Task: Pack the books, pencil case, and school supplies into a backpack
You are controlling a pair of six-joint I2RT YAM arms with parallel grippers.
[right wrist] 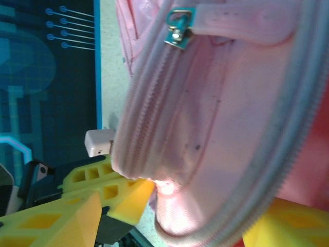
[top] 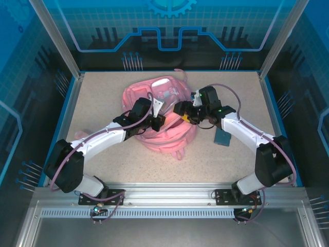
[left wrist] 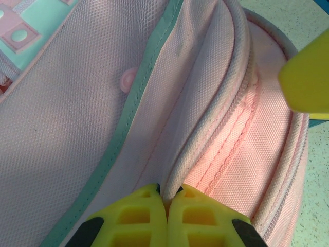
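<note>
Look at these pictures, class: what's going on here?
Two robot arms are working on the pink backpack, which lies in the middle of the table. The left gripper is shut, pinching a fold of its fabric. The right gripper is open, straddling the zippered rim. A teal flat piece lies on the table nearby.

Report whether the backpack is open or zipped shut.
Open: the backpack mouth gapes, plain pink-red lining showing inside, and the left gripper pinches its piped rim.
</note>
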